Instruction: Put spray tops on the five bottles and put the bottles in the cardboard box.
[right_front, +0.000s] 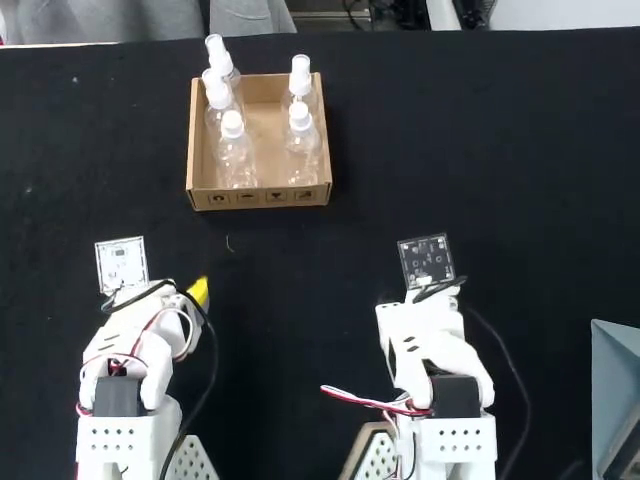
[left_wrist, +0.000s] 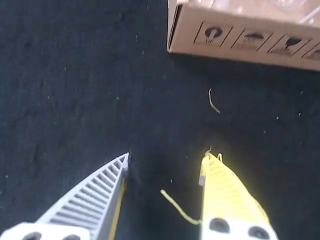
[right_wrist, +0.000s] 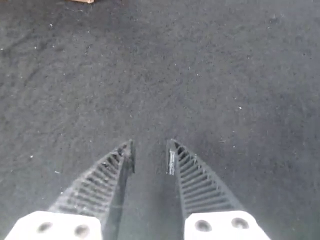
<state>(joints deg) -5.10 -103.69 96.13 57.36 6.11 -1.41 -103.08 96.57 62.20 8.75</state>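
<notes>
High view: bottles (right_front: 232, 145) in cardboard box (right_front: 258, 197).
Left hand (left_wrist: 165, 159): open.
Right hand (right_wrist: 150, 147): barely open.
Risk: bump could tip bottles.

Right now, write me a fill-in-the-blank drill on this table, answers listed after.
The cardboard box holds ___ bottles. Each bottle wears a ___ spray top. The left gripper has one grey finger and one ___ one. The right gripper, jaws apart, holds ___.
Missing words: five; white; yellow; nothing.
</notes>
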